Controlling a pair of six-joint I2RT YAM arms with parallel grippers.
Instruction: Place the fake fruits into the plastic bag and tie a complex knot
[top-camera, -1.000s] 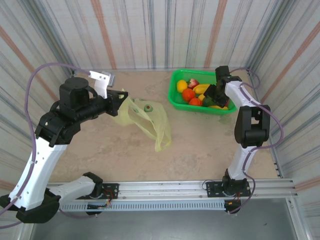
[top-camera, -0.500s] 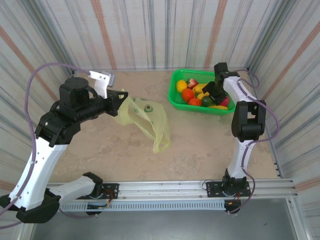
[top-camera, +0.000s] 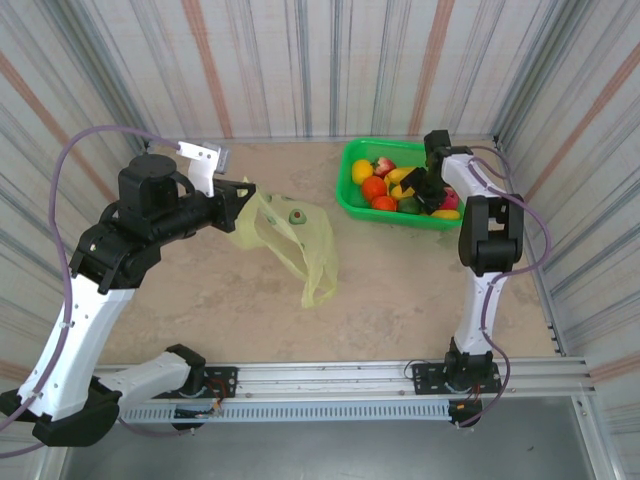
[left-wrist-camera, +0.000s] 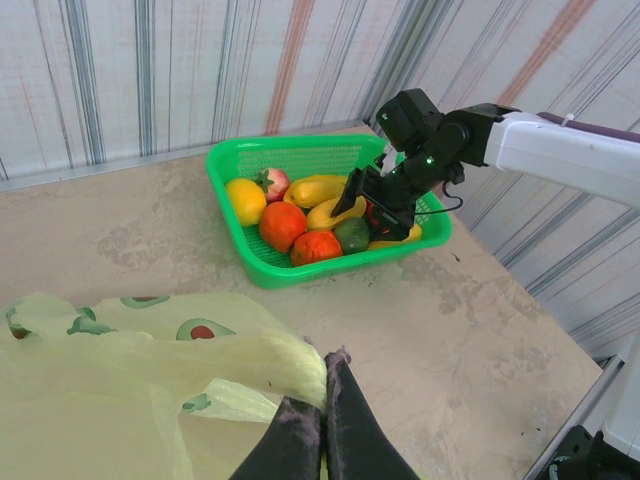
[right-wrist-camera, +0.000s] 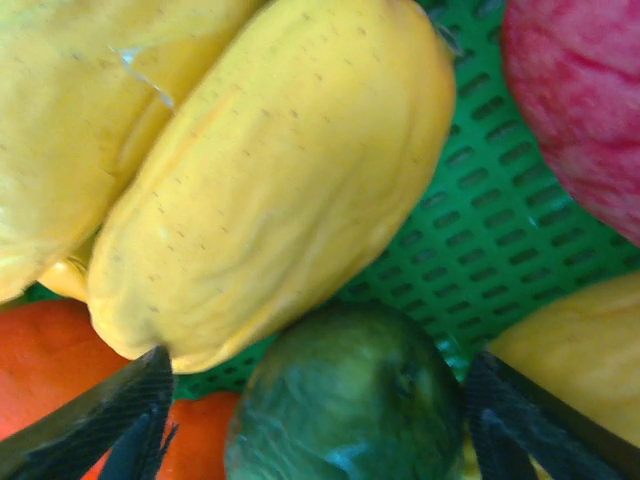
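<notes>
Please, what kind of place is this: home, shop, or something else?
Probably a robot test booth: the left arm and right arm are mounted on a metal rail, striped walls enclose it, and plastic fruits sit in a green basket.

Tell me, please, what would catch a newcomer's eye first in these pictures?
The bright green basket at the far right of the table, heaped with glossy fruits, stands out first. The right gripper hangs open over a dark green fruit in it. At centre left, the left gripper is shut on a thin yellow-green bag printed with avocados.
</notes>
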